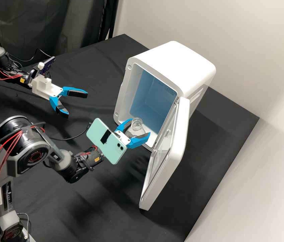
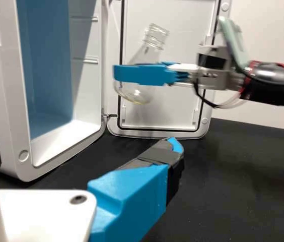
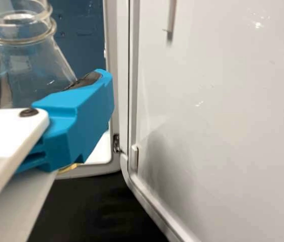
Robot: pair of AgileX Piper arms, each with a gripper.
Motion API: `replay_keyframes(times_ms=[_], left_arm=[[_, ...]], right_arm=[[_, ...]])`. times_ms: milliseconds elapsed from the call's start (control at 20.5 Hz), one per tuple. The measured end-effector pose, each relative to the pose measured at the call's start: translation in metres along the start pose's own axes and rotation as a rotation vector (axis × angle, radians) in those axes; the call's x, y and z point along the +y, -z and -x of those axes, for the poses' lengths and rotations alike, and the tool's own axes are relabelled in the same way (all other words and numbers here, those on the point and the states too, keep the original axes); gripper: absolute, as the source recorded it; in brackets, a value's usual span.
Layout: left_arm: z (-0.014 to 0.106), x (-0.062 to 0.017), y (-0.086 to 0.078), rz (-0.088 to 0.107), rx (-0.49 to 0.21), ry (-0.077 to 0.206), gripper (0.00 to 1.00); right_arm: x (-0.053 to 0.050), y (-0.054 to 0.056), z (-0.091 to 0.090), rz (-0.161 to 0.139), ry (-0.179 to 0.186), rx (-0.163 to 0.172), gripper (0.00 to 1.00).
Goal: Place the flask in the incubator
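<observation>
Phone [image 1: 107, 140], mint green with a strip of black tape, is riding on the wrist of the near arm in the high view. That arm is the right one, since its own wrist view is showing the glass between its fingers. Just past the phone, right gripper [image 1: 140, 128] is clamping the flask [image 1: 135, 123] by the body, one blue finger on each side, the gap between them taken up by glass. Flask is hanging at the open front of the incubator [image 1: 178, 64], above the lower sill and just beside the door [image 1: 168, 158].

High view is giving the round mouth from above and little of the body. Left wrist view is giving the side profile: flask lifted off the black bench [image 2: 253, 176], seen against the door's inner panel and in front of the blue chamber rather than inside it. Long axis is standing near upright but tilted, mouth up, neck leaning back toward the right arm's wrist. Right wrist view is showing neck and shoulder close up, one finger [image 3: 76, 118] pressing the sloping glass, with the door's hinge edge just beyond.

Door is standing wide open, hinged at the opening's right edge in the high view.

Farther back, well apart from the incubator, left gripper [image 1: 76, 103] is hovering above the bench with its fingers spread wide. White wall [image 1: 249, 40] is closing off the scene behind.
</observation>
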Motion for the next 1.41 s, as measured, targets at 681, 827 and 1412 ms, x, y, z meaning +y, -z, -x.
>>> replay_keyframes(times_ms=[681,827,1412], left_arm=[[-0.009,-0.0033,-0.010,-0.002,-0.026,0.000,1.00],[-0.011,-0.0036,-0.009,-0.005,-0.025,-0.002,1.00],[-0.021,-0.0134,-0.011,-0.012,-0.030,0.020,1.00]], right_arm=[[-0.030,0.024,-0.080,0.081,0.034,0.034,0.00],[-0.042,0.020,-0.094,0.092,0.075,0.003,0.00],[-0.064,0.014,-0.152,0.103,0.157,-0.075,0.00]])
